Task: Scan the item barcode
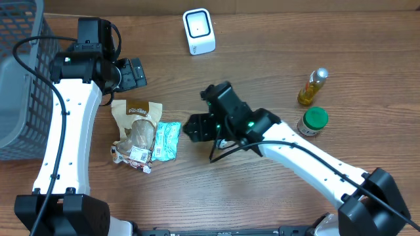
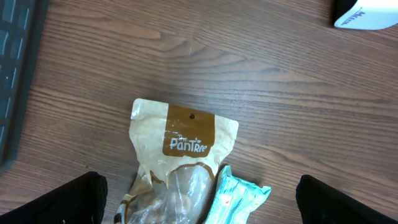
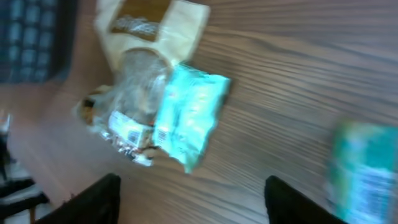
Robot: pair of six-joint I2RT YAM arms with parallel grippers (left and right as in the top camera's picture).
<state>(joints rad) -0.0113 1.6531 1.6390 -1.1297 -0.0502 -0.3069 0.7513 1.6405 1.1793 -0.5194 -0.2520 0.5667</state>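
Both jaws wide, empty

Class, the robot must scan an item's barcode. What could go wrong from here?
The teal packet lies tight against the brown snack bag, so the open right pincer might catch or drag both. The bag's barcode label sits on crumpled film, which may read badly. The scanner stands well away, so a loose grip could drop the item.

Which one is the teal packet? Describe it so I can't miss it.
Find the grey basket at the table's edge; beside it lies a brown Pantree bag. The teal packet lies against that bag's far side, away from the basket. It is flat, crinkly, smaller than the bag, and the only teal thing beside it.
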